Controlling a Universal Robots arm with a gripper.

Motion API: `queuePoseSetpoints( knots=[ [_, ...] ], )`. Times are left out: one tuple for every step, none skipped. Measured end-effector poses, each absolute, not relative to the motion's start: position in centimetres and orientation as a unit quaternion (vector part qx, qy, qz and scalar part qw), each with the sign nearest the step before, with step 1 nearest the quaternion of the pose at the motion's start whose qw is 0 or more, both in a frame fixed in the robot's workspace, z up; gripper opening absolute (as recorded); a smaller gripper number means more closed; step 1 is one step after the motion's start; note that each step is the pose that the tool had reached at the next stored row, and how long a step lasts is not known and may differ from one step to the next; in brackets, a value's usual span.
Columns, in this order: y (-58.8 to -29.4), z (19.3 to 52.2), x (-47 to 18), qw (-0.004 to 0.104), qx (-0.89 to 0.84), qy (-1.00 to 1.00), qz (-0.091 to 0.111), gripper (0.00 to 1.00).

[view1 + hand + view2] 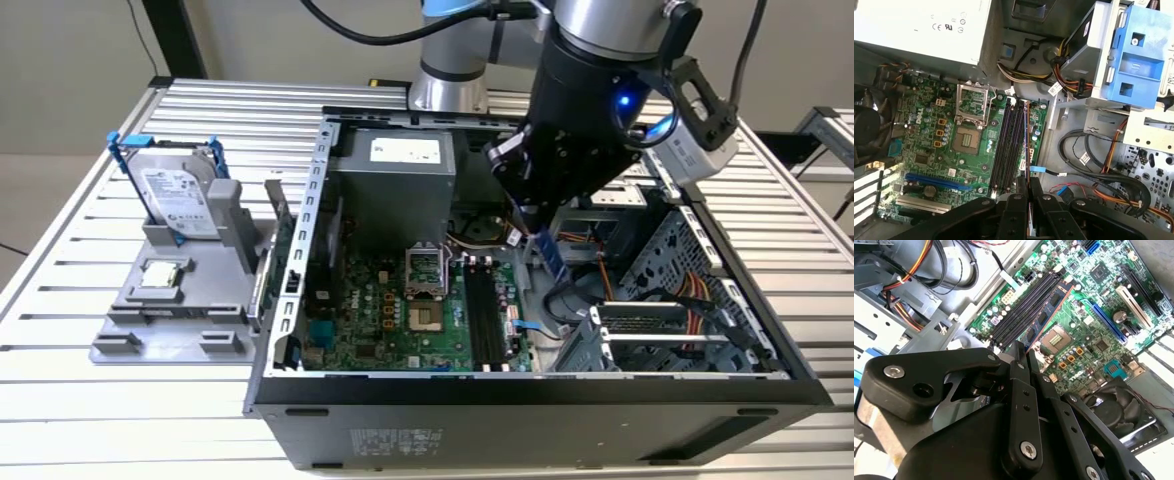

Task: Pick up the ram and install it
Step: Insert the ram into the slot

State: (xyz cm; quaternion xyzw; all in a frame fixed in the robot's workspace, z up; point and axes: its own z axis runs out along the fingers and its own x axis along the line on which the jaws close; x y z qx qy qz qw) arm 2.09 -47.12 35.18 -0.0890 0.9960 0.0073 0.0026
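In the exterior view, right of centre, the gripper [547,245] was pinching the ram [553,262], which hung on edge below the fingers, inside the open case [534,400] and above the board [400,310]. The black slots [483,318] lay just down and left of the stick. In the second wrist view the ram [1048,316] ran toward the upper right, its long axis roughly parallel to the slots [1021,307], on the side toward the socket [1056,340]. It was not yet seated.
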Motion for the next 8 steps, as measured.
queuePoseSetpoints(
  knots=[
    [-47.12,35.14,2.08,0.003,-0.089,0.996,0.007,0.0],
    [-47.12,35.11,2.09,0.003,-0.089,0.996,0.007,0.0],
    [-47.12,35.08,2.09,0.003,-0.089,0.996,0.007,0.0],
    [-47.12,35.05,2.08,0.003,-0.089,0.996,0.007,0.0],
    [-47.12,35.01,2.08,0.003,-0.089,0.996,0.007,0.0],
    [-47.12,34.98,2.09,0.003,-0.089,0.996,0.007,0.0],
    [-47.12,34.95,2.09,0.003,-0.089,0.996,0.007,0.0],
    [-47.12,34.93,2.08,0.003,-0.089,0.996,0.007,0.0]
  ],
)
